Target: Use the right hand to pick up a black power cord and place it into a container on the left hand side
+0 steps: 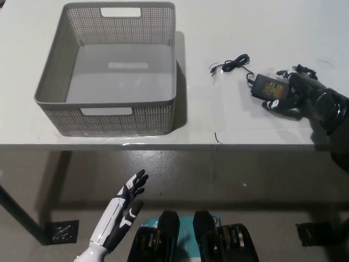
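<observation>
A black power adapter [269,88] with a thin coiled cord [231,64] lies on the white table [245,33], right of the basket. My black right hand [297,93] rests on the table against the adapter's right end, its fingers curled around that end; whether they grip it is unclear. The grey perforated basket [52,82] stands on the table's left part, with nothing inside. My white left hand [128,199] hangs below the table's front edge at lower left, fingers spread, holding nothing.
The table's front edge [163,145] runs across the picture's middle. A small dark scrap [217,137] lies near that edge. A dark table leg [19,215] shows over the grey floor at lower left.
</observation>
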Controlling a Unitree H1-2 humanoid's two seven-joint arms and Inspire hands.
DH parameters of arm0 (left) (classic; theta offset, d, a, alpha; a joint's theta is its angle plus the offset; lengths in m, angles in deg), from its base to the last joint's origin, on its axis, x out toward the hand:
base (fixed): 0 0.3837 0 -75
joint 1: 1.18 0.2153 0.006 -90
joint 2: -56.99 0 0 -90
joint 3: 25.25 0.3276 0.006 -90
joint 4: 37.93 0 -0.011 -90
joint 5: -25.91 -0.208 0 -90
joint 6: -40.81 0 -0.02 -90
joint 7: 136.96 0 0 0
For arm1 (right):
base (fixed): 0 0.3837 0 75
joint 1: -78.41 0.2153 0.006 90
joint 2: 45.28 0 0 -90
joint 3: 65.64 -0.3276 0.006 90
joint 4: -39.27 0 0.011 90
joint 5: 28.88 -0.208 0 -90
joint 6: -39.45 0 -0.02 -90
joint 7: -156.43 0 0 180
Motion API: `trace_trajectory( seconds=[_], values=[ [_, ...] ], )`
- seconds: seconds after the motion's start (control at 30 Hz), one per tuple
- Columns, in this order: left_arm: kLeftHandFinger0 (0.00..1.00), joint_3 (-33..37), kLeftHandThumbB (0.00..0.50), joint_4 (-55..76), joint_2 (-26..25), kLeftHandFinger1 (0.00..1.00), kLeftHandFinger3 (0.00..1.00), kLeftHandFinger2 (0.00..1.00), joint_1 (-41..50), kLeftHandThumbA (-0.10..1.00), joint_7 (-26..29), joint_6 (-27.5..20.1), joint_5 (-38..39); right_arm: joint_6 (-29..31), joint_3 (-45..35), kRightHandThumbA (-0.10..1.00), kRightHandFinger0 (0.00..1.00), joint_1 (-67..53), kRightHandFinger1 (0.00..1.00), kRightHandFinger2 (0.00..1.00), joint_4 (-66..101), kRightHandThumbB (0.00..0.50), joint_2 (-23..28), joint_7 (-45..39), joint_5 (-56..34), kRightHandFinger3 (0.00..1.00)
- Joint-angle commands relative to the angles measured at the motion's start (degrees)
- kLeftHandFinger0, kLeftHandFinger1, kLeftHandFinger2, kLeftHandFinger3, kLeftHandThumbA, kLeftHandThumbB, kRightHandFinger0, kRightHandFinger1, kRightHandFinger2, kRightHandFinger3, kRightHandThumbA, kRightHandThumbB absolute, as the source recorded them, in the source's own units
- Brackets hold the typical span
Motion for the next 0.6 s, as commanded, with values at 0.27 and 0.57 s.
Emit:
trace_trajectory(
  seconds=[0.27,0.57],
  values=[
    [1.00,-0.12,0.282,0.42,-0.95,1.00,1.00,1.00,-2.15,0.93,-0.78,0.31,-0.78,6.29,-3.33,-0.10,0.17,1.53,0.66,0.93,-0.77,0.099,0.34,16.93,-3.17,0.99],
    [1.00,0.03,0.282,0.68,-1.01,1.00,1.00,1.00,-2.34,0.92,-0.68,0.73,-1.01,7.64,-3.46,-0.10,0.14,1.47,0.57,0.87,-0.65,0.123,0.66,19.74,-3.64,0.94]
  ],
)
